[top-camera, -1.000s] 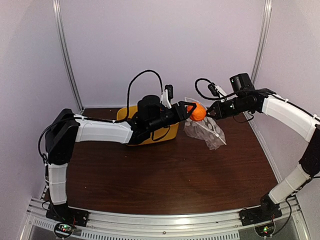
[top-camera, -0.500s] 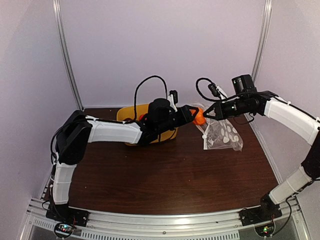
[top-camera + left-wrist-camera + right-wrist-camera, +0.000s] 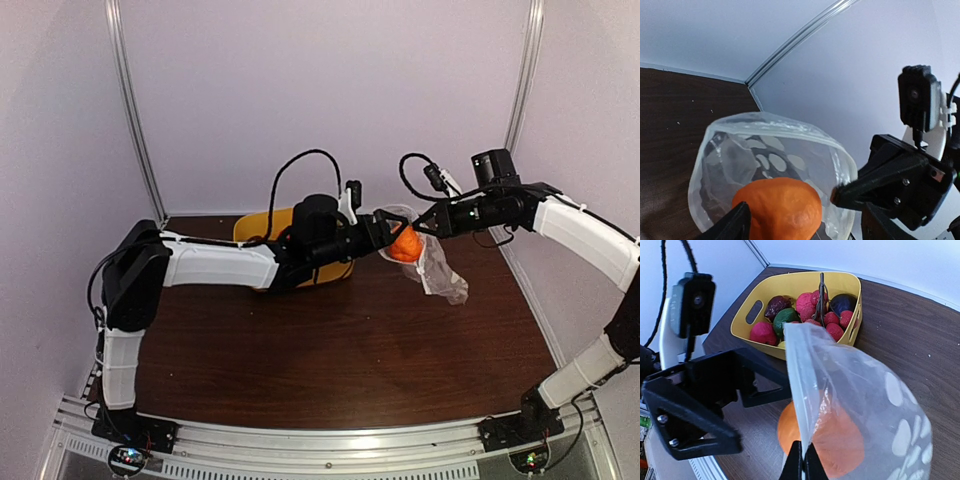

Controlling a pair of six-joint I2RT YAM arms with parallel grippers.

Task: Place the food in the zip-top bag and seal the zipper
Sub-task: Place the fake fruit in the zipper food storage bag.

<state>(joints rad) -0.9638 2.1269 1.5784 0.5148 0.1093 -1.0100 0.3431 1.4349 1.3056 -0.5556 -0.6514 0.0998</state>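
Here the left fingers (image 3: 805, 227) stand spread, one on each side of the orange (image 3: 780, 207). The one on the left of the left wrist view lies against the fruit and the other stands off from it with a gap between. The orange sits in the mouth of the bag (image 3: 730, 155), with most of its body past the rim. In the right wrist view it shows through the clear dotted wall, with a bare slice of it poking out beyond the bag's edge.

The right fingers (image 3: 801, 460) are pressed together on the rim of the bag, pinching a fold of the plastic at the mouth. The zipper strip (image 3: 775, 122) runs round the mouth as a pale ridge, and the two sides are bowed well apart, so the mouth gapes wide toward the left arm.

From that pinch the bag hangs slanting down toward the counter (image 3: 330, 350) on the right side. From above I cannot tell whether its low end touches the wood.

Behind the left arm, near the back wall, sits the yellow tub (image 3: 790, 287) with the rest of the food in it:
- a bunch of red cherries (image 3: 832, 320) on a dark stem
- a green piece (image 3: 785, 317)
- a red piece (image 3: 762, 332)
- a dark purple piece (image 3: 842, 302) in the far corner
- a brownish-red piece (image 3: 776, 305) by the handle slot

The tub stands well apart from the bag, and both arms meet over the back middle of the counter
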